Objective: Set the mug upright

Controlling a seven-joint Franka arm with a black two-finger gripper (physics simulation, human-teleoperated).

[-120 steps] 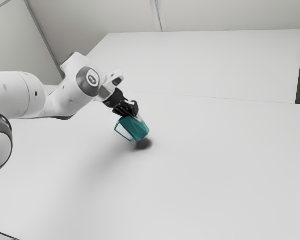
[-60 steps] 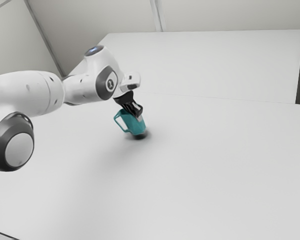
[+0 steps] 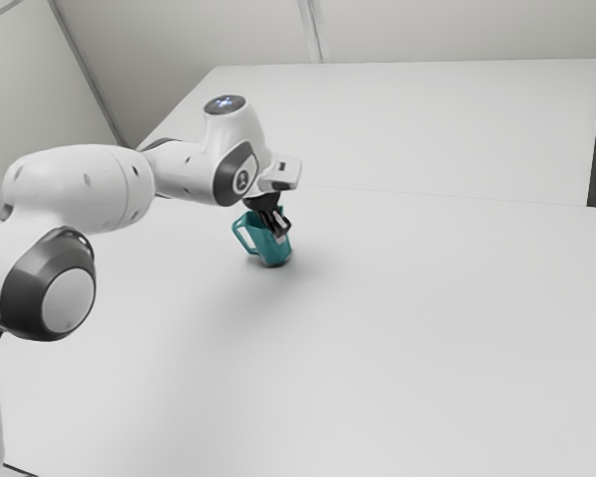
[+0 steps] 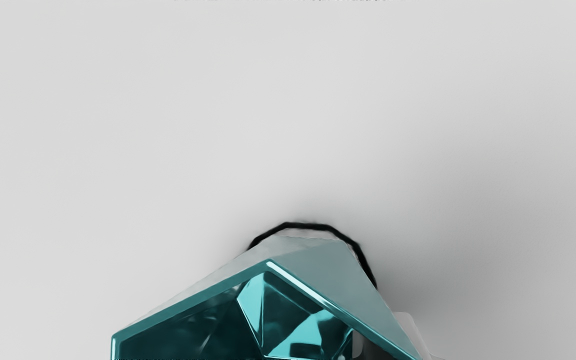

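Note:
In the exterior view the gripper [image 3: 279,233] points down at the teal mug [image 3: 262,244], shut on the mug's side wall near the rim. The mug stands close to upright, opening up, its handle toward the exterior view's left. Its base is at or just above the table; contact cannot be told for certain. From the wrist view, the mug [image 4: 325,272] shows its angular rim and faceted inside. The gripper [image 4: 384,343] straddles the wall there, one finger outside and a dark part of the other inside, both partly hidden.
The white table [image 3: 407,338] extends around the mug, with a faint seam behind it. Its far edge lies near pale walls. The arm reaches in from the exterior view's left.
The mug, held by the gripper, has swung from a strong tilt to nearly upright, and its base shadow has shrunk. My hand has turned to point more downward and shifted slightly toward the exterior view's right.

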